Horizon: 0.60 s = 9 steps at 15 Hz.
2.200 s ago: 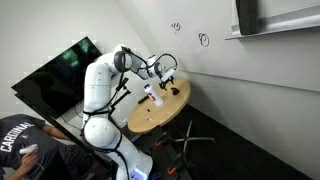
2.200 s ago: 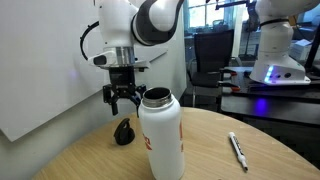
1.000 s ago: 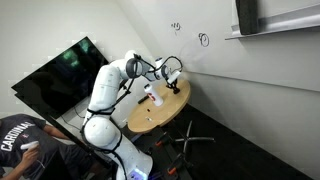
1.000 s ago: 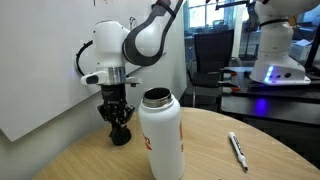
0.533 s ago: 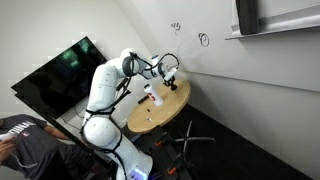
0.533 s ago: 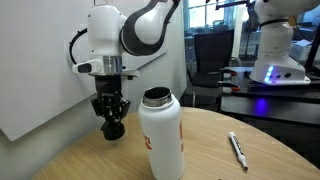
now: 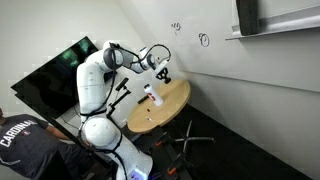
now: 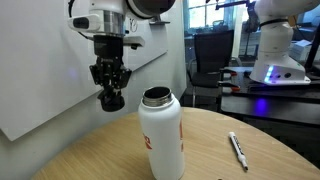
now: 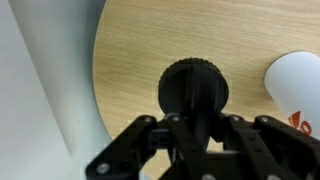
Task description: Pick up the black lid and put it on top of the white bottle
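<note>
Raised off the wooden table (image 8: 80, 160) since the earlier frame, the black lid (image 8: 109, 101) is clamped between the fingers of the gripper (image 8: 109, 94) and held in the air, apart from the white bottle (image 8: 160, 135), about level with its open top.

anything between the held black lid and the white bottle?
Nothing. In an exterior view only open air separates the black lid, held by the gripper, from the white bottle; the wrist view shows bare tabletop between them.
</note>
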Available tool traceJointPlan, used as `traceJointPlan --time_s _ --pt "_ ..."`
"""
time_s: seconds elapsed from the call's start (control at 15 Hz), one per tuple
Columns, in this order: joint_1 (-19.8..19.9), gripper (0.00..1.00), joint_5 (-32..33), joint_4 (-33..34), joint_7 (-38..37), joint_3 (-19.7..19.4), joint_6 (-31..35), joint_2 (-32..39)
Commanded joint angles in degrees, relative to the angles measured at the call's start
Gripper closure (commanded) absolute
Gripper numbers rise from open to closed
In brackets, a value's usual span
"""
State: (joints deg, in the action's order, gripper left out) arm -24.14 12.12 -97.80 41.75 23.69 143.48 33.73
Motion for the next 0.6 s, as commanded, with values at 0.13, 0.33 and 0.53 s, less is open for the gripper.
traceJointPlan --time_s 0.13,0.33,0.53 --pt "0.21 0.96 -0.79 -9.17 -4.76 1.01 -3.88 -12.36" --pt "-0.01 0.96 -1.75 -11.56 -6.43 2.55 -6.44 -16.78" --pt "1.04 0.96 -7.1 -14.08 -2.82 6.28 -7.76 -20.83"
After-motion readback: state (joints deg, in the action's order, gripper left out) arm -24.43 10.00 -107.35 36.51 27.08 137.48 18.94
